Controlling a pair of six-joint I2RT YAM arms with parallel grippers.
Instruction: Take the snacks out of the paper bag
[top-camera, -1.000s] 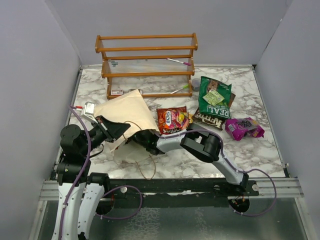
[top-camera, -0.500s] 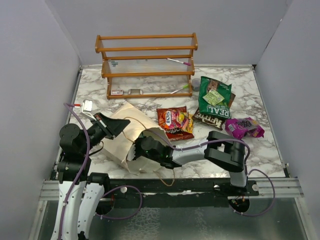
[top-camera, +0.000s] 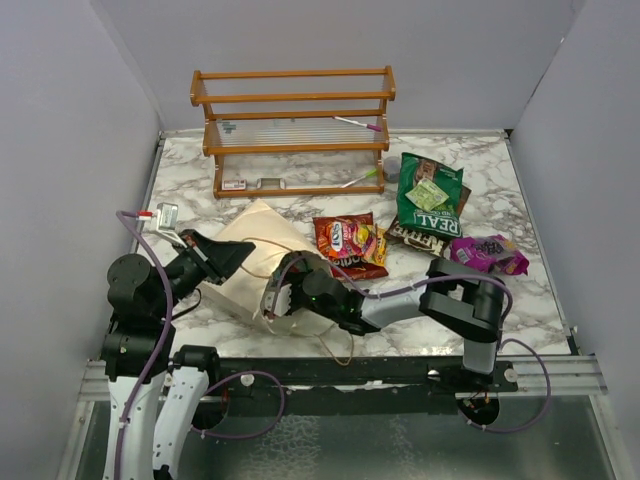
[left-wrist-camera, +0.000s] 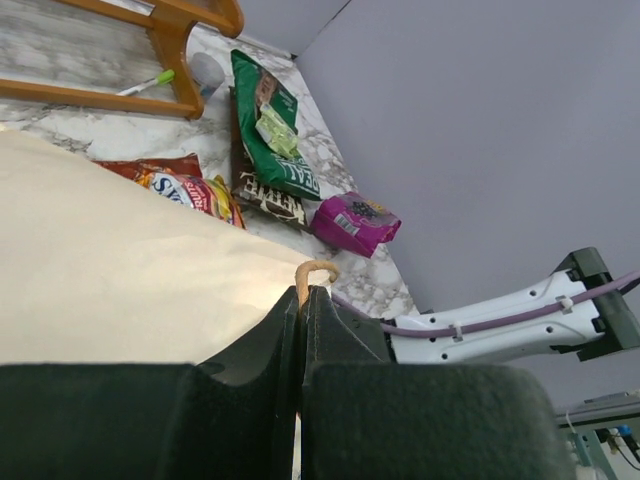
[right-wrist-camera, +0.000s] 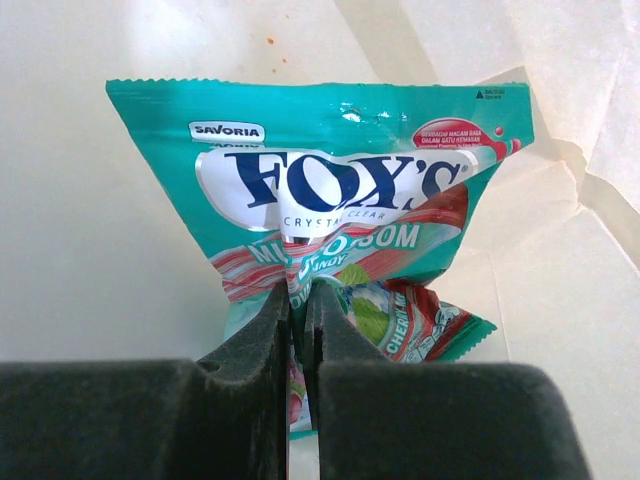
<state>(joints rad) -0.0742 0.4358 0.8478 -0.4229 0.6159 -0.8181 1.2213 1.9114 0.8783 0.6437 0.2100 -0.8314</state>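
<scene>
Paper bag (top-camera: 262, 225): lies on its side at the left of the counter (top-camera: 520, 300), mouth towards the arms.
Left fingers (left-wrist-camera: 303, 330): closed tight on the bag's tan cord handle (left-wrist-camera: 315, 268) at the rim, holding the mouth up.
Right fingers (right-wrist-camera: 303, 310): reached into the bag mouth and clamped on the lower part of a teal Fox's packet (right-wrist-camera: 330, 180), which is inside against the pale paper.
Snacks already out: orange-red packet (top-camera: 345, 240) just beside the bag. Further right are the green packet (top-camera: 430, 195), the brown packet (top-camera: 420, 238) partly under it, and the purple packet (top-camera: 487, 253).
Step in hand, my judgement: drawing the teal packet out; it looks to be the last one, though the rest of the interior is hidden.
Risk one: the grip takes only a narrow strip of crinkly foil, so a quick pull could let it slide free and drop back inside.
Risk two: the packet's wide top corners may catch the creased paper at the mouth and drag the whole bag along.
Risk three: the left hold is on thin cord only; if it slips, the mouth collapses over the packet.
Risk four: the loose cord loop (top-camera: 335, 348) beside the right arm could snag it on withdrawal.
</scene>
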